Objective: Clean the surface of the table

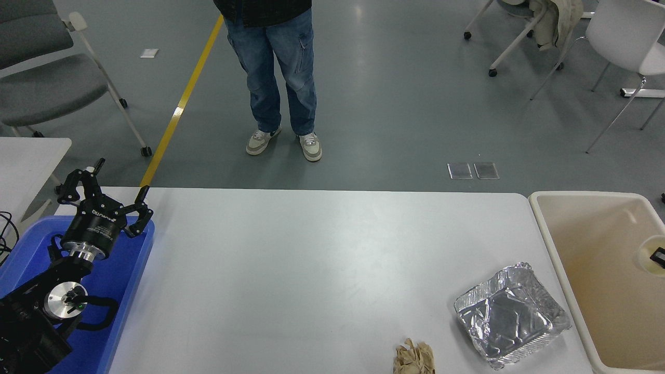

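The table surface (311, 259) is a wide white-grey top filling the lower middle of the head view. A crumpled foil tray (511, 314) lies on it near the front right. A ball of crumpled brown paper (414, 358) lies at the front edge, left of the tray. My left gripper (120, 178) is open and empty, parked over a blue bin (122, 280) at the lower left. My right arm is out of view but for the gripper tip at the right edge.
A beige plastic bin (541, 223) stands off the table's right end, with a white paper cup (652, 255) held at it in my right gripper. A person in jeans (275, 78) stands beyond the far edge. A smaller white table (26, 156) and chairs stand around.
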### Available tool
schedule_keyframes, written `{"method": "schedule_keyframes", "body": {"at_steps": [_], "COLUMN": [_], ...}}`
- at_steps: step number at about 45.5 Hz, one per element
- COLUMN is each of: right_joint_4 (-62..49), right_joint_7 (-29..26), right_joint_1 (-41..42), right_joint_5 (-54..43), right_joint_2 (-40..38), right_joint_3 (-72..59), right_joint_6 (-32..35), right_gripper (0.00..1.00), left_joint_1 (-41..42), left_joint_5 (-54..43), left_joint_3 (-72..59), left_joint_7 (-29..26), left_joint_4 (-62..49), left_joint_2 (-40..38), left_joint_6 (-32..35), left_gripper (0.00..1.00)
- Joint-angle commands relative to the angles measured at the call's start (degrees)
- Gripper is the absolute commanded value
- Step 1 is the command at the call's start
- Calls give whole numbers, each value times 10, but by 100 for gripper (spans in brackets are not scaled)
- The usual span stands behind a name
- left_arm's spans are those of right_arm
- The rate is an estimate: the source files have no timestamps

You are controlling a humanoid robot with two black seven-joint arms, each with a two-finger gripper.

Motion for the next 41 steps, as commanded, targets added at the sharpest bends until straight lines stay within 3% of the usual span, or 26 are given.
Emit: {"method": "schedule_keyframes", "body": {"at_steps": [1,32,37,41], "right_joint_4": [-1,-1,3,3], "right_joint_7": [-12,-12,-12,-11], "right_joint_1": [-18,-46,-46,-45], "right_joint_5": [0,0,0,0], "right_joint_2": [33,41,41,41], "right_joint_3": [0,14,15,26], "right_joint_6": [-25,-37,-49,-51], "right_gripper": [0,0,17,49], "left_joint_1": [0,0,0,0], "left_joint_5": [0,0,0,0], "left_joint_3": [0,0,0,0], "left_joint_7": [0,0,0,0], "left_joint_4": [0,0,0,0], "left_joint_2": [1,0,1,0], "left_joint_6": [0,0,0,0], "left_gripper": [100,100,100,100]}}
